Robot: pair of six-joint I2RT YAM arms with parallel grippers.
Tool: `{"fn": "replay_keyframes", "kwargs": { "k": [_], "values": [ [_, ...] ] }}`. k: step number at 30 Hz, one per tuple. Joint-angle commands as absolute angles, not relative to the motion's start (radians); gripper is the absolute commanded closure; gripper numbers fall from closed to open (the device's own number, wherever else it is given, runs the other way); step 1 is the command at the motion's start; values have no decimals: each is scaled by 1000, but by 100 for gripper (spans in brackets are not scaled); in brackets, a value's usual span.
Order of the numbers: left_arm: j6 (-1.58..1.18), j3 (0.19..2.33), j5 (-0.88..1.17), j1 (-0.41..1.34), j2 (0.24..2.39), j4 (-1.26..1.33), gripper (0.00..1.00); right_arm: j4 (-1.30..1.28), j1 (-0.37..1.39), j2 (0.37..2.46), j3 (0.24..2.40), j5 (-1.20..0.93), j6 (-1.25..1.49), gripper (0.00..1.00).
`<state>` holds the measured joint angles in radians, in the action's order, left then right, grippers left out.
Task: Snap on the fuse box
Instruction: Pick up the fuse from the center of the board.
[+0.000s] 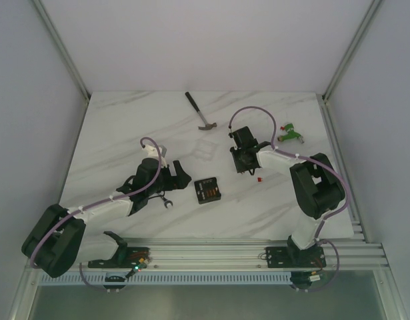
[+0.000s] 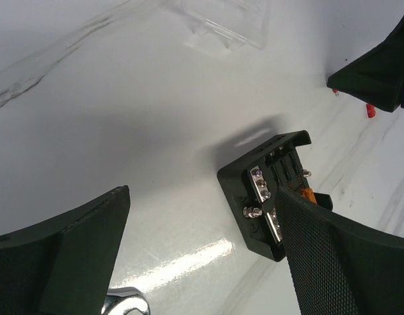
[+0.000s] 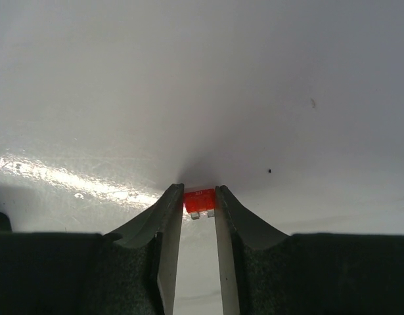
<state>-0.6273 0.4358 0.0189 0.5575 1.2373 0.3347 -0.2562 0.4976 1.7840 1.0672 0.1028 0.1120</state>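
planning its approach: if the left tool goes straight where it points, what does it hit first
Probably the fuse box, lying ahead of the open left tool, off-centre toward one finger; depth is unclear, so maybe the bare table first.

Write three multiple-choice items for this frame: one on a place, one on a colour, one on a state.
1. Where does the hammer lie?
A) on the far part of the table
B) between the arm bases
C) in a gripper

2. What colour is the fuse between the fingertips of the right gripper?
A) blue
B) yellow
C) red

3. The left gripper is:
A) shut on the hammer
B) open and empty
C) shut on the fuse

Answers:
1 A, it lies beyond the clear cover, far from the arms.
2 C, the right wrist view shows it red.
3 B, its fingers stand wide apart and grip nothing.
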Motion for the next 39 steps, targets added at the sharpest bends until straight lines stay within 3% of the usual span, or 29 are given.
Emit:
{"fn": "replay_keyframes", "kwargs": {
  "k": [1,15,29,39],
  "values": [
    [-627,456,33,562,1248,324,0,-288,503,1810,1082,135,124,73],
    [-649,459,119,563,1235,418,7,-265,523,1718,1071,176,246,80],
    [-677,474,114,631,1265,615,11,-147,552,1614,1013,169,496,78],
    [-639,540,88,696,1402,831,25,-24,624,1446,937,163,640,79]
  ]
}}
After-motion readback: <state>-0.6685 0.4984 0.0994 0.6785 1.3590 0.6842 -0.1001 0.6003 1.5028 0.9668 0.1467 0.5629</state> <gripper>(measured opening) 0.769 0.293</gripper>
